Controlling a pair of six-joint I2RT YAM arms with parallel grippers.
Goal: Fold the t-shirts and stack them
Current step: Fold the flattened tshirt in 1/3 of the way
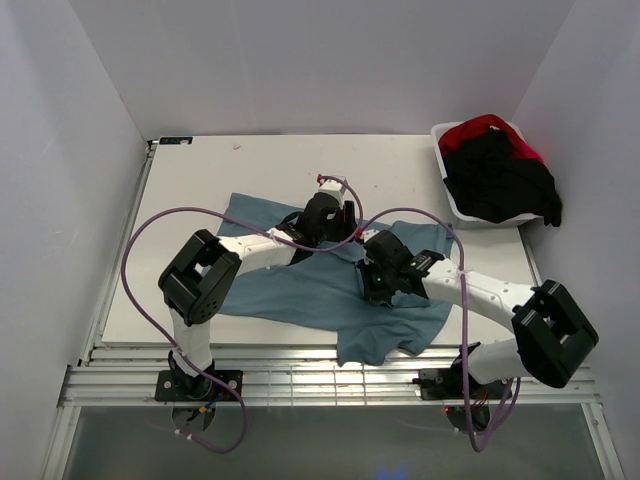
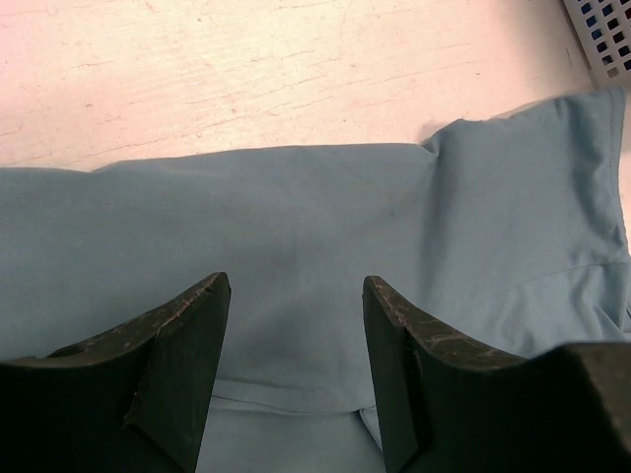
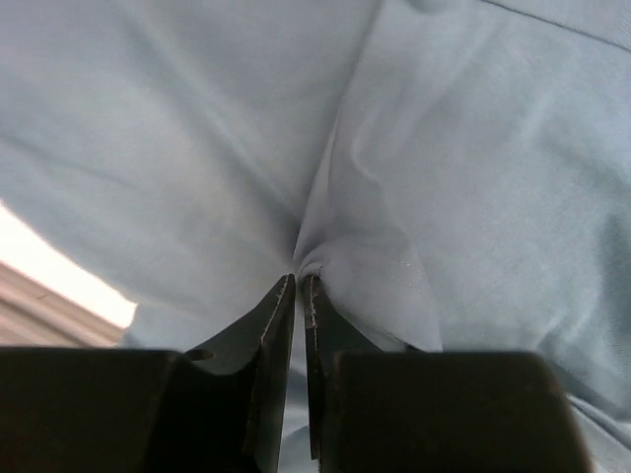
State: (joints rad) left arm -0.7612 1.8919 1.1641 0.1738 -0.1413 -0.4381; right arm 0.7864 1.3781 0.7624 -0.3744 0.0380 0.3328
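A dusty teal-blue t-shirt (image 1: pixel 300 290) lies spread on the table in front of both arms, partly folded. My left gripper (image 1: pixel 335 218) hovers over its far edge, jaws open with nothing between them; the left wrist view shows the teal shirt (image 2: pixel 296 217) and a hem under the fingers. My right gripper (image 1: pixel 372 278) is shut on a pinched fold of the teal shirt (image 3: pixel 414 177) near its middle right. A black t-shirt (image 1: pixel 497 180) and a red t-shirt (image 1: pixel 478 128) lie heaped in the white tub.
The white plastic tub (image 1: pixel 447 195) stands at the back right corner of the table; its latticed corner shows in the left wrist view (image 2: pixel 603 34). White walls enclose the table. Purple cables loop over both arms.
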